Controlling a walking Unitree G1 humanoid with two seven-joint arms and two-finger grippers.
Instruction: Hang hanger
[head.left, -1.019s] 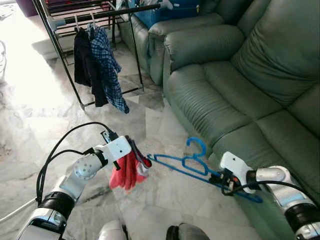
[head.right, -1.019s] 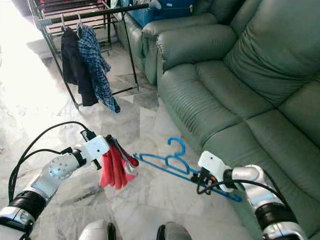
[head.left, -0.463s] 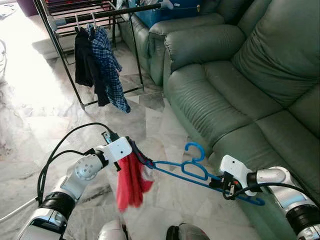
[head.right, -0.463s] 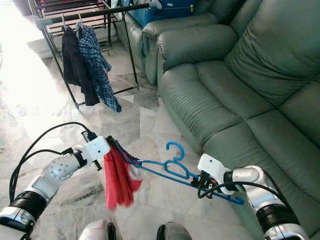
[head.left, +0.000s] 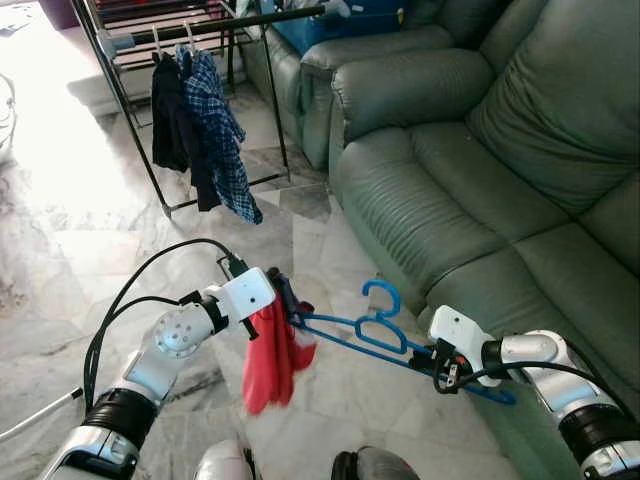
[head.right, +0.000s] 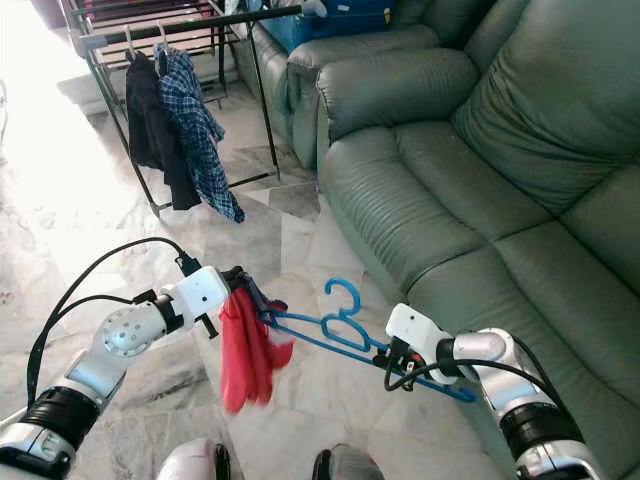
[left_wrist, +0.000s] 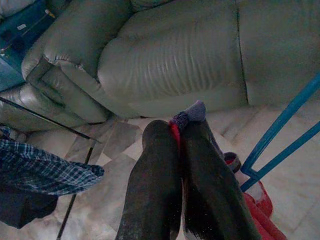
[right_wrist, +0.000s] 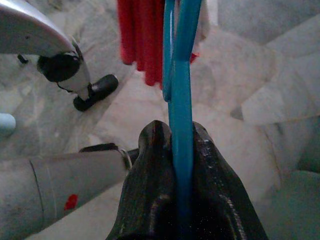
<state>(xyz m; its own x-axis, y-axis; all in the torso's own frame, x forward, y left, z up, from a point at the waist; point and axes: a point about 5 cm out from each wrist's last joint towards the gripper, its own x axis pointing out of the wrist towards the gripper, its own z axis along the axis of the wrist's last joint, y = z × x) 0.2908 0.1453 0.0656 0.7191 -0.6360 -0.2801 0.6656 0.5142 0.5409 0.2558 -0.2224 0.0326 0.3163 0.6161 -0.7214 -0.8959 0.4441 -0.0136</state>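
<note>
A blue plastic hanger (head.left: 385, 337) is held level above the marble floor, its hook (head.left: 381, 294) pointing up. My right gripper (head.left: 447, 362) is shut on the hanger's right end, its fingers (right_wrist: 155, 165) clamped either side of the blue bar (right_wrist: 181, 125). My left gripper (head.left: 283, 297) is shut on a red garment (head.left: 272, 353) at the hanger's left tip. The cloth hangs down in a loose bunch. In the left wrist view the fingers (left_wrist: 160, 185) pinch the red fabric's collar (left_wrist: 187, 115), with the blue hanger (left_wrist: 280, 125) beside them.
A dark metal drying rack (head.left: 190, 30) stands at the back left with a black garment (head.left: 170, 125) and a plaid shirt (head.left: 220, 135) on hangers. A green leather sofa (head.left: 480, 160) runs along the right. My feet (head.left: 360, 465) show at the bottom edge.
The red garment has dropped from a bunched wad into a longer hanging strip. The left gripper has shifted slightly right and up; the left arm has stretched further forward.
</note>
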